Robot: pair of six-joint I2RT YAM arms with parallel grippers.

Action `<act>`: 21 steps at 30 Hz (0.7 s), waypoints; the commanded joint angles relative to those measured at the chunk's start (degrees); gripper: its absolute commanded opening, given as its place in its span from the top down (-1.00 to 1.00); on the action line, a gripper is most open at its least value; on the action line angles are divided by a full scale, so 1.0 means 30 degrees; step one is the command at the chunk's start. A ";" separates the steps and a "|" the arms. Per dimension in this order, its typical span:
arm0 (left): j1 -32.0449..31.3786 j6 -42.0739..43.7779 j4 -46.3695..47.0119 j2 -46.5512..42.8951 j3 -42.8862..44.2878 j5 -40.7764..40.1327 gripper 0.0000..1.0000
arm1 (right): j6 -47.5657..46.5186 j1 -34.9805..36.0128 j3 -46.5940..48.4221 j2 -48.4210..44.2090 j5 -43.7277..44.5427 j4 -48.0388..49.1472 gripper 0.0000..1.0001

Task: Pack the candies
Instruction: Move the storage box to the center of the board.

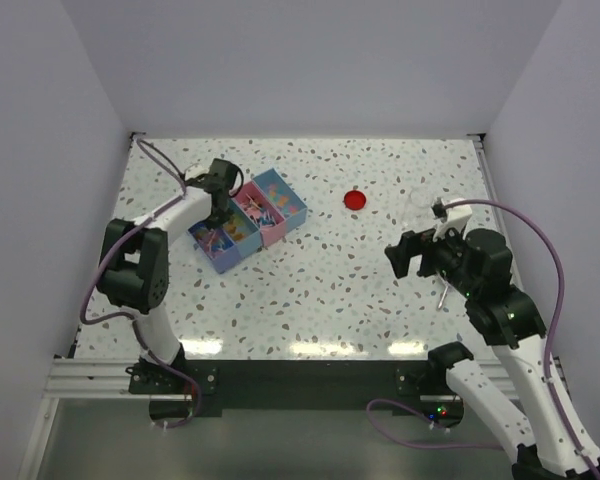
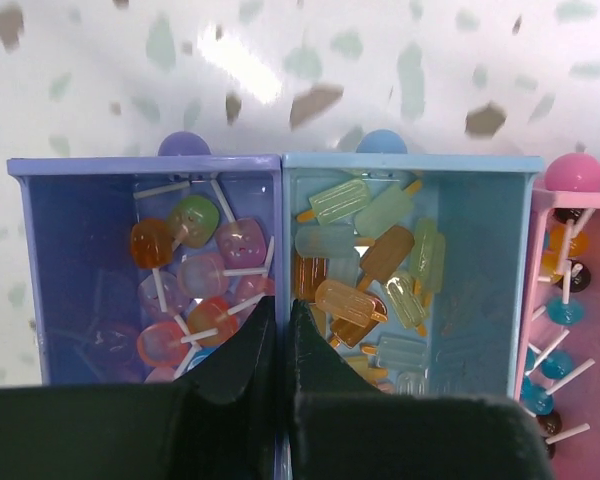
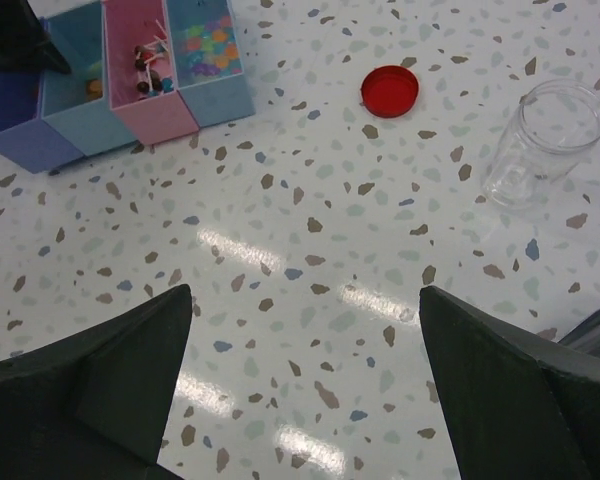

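**Candies and left end effector.** Small translucent candies [image 2: 365, 270] lie heaped in a row of open plastic box compartments [image 2: 145, 168].

- **Left of the left wrist view:** the lilac compartment holds round lollipops [image 2: 195, 222], whose white sticks point every way.
- **Centre:** the light-blue compartment holds ice-lolly shapes [image 2: 342, 299], with their long axes at mixed slants.
- **Right edge:** a pink compartment [image 2: 538, 250] holds darker lollipops.

The left gripper [image 2: 280, 305] enters at bottom centre. Its black fingers [image 2: 235, 355] are pressed together over the wall shared by the lilac and light-blue compartments, with candies on either side. Whether they pinch anything cannot be told.

**Top view.** The left arm [image 1: 145, 260] rises from lower left, elbow bent and wrist turned down onto the boxes at upper left. The right gripper [image 3: 302, 295] is spread wide over the speckled table [image 3: 310, 200] at right, well apart from the boxes. A round red lid [image 3: 389, 90] and a clear jar [image 3: 545, 145] lie beyond it.
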 commanded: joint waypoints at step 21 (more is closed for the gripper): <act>-0.7920 -1.3231 -0.5030 -0.6563 -0.6997 -0.0594 1.00 | 0.1596 0.1830 -0.0653 -0.2281 -0.0987 -0.1464 -0.98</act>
